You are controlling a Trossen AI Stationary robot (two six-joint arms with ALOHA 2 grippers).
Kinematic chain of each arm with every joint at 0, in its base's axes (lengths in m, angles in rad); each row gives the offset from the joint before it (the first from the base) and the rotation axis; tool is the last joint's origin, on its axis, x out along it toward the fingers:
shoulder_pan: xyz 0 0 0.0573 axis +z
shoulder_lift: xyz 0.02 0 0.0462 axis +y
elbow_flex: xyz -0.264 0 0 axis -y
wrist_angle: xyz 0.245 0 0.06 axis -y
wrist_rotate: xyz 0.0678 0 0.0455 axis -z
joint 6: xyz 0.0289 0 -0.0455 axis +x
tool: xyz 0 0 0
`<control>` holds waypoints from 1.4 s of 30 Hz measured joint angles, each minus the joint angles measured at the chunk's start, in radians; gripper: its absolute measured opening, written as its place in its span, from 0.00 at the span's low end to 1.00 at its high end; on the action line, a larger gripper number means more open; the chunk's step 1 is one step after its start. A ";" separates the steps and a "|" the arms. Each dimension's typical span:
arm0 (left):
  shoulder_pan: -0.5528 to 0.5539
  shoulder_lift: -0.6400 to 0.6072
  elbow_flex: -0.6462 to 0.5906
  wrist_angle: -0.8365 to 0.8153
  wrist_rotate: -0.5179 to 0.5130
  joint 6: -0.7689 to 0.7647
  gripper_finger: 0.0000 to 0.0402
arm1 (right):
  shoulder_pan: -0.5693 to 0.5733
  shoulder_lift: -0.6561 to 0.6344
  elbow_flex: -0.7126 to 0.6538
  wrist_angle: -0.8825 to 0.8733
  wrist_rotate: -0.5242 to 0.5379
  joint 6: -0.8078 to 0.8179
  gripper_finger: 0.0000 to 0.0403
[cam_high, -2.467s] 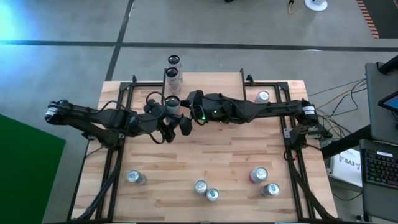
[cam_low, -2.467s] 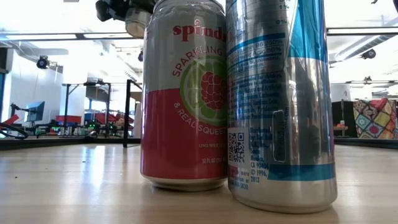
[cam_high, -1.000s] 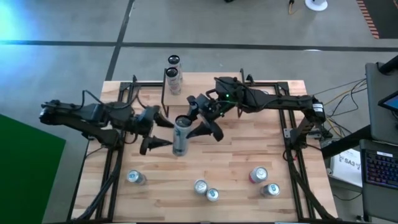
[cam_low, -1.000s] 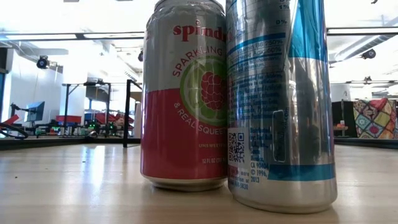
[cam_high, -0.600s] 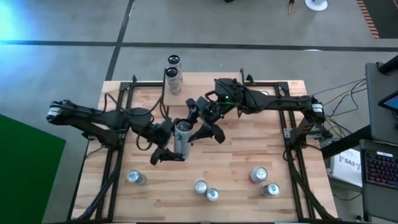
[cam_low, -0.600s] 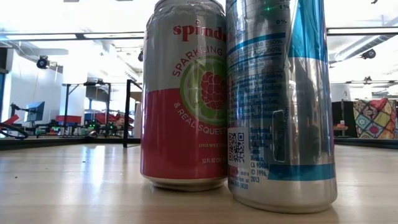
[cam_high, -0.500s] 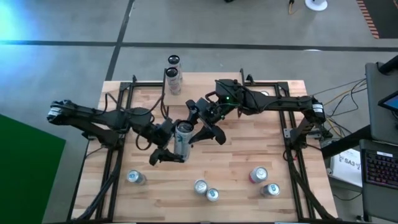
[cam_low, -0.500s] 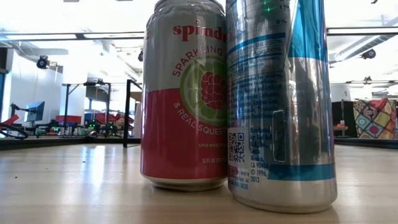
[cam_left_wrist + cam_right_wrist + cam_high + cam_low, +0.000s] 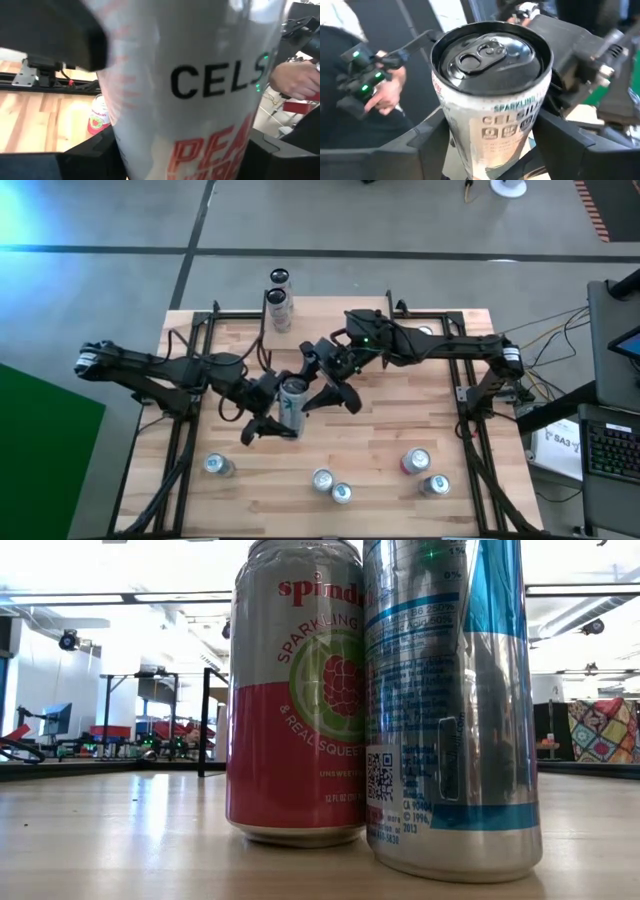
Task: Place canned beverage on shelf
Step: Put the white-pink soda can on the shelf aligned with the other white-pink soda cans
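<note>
A white can lettered CELS stands upright in the air over the table's middle, between both grippers. My left gripper comes from the table's left and is shut on it; the can fills its wrist view. My right gripper comes from the right, with the can's black top just above its fingers. The shelf stands at the table's far edge, and two cans stand upright at its left end. Neither gripper shows in the low view. My left gripper pinches the can's side wall between its two fingers, one on each side. It comes level from the table's left, fingers across the can. The can is upright and clear of the table. My right gripper has its fingers against opposite sides of the can's upper wall, a little below the rim. It comes level from the table's right, fingers across the can.
Loose cans stand near the front edge: one at the left, two in the middle, and a red one beside a blue one at the right. Another can stands far right. A person's hand shows beyond the table.
My left gripper has moved toward the table's right, up to the can, and its wide-open fingers have closed in around the can's sides. The can and my right gripper have moved too, in the air.
</note>
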 joint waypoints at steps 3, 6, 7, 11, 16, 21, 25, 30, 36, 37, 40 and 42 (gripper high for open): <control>0.000 -0.012 0.000 -0.033 -0.046 0.009 0.64 | 0.000 -0.003 0.002 -0.040 0.070 0.021 0.71; 0.000 -0.038 0.000 -0.115 -0.152 0.024 0.65 | -0.002 -0.009 0.002 -0.088 0.153 0.018 0.79; 0.000 -0.050 0.000 -0.145 -0.204 0.024 0.64 | -0.002 -0.012 0.002 -0.101 0.192 0.019 0.81; 0.000 -0.098 0.000 -0.269 -0.462 0.014 0.60 | -0.002 -0.034 0.002 -0.157 0.369 0.041 0.85; 0.001 -0.139 0.000 -0.347 -0.748 -0.002 0.61 | -0.001 -0.051 0.002 -0.166 0.647 0.091 0.85; 0.001 -0.139 0.000 -0.382 -0.842 0.017 0.63 | -0.001 -0.029 0.002 -0.107 0.694 0.136 0.83; 0.001 -0.134 0.000 -0.394 -0.844 0.024 0.63 | 0.000 -0.003 0.002 -0.036 0.616 0.154 0.82; 0.001 -0.133 0.000 -0.402 -0.848 0.027 0.62 | -0.003 0.009 0.002 -0.021 0.613 0.147 0.82; 0.001 -0.118 0.000 -0.403 -0.849 0.028 0.62 | -0.007 0.049 0.002 0.042 0.629 0.136 0.82; 0.001 -0.116 0.000 -0.403 -0.849 0.028 0.62 | -0.008 0.054 0.002 0.048 0.629 0.136 0.82; 0.001 -0.111 0.000 -0.404 -0.839 0.028 0.62 | -0.008 0.065 0.001 0.049 0.629 0.135 0.82; 0.001 -0.109 0.000 -0.407 -0.811 0.028 0.62 | -0.008 0.074 0.001 0.058 0.630 0.130 0.81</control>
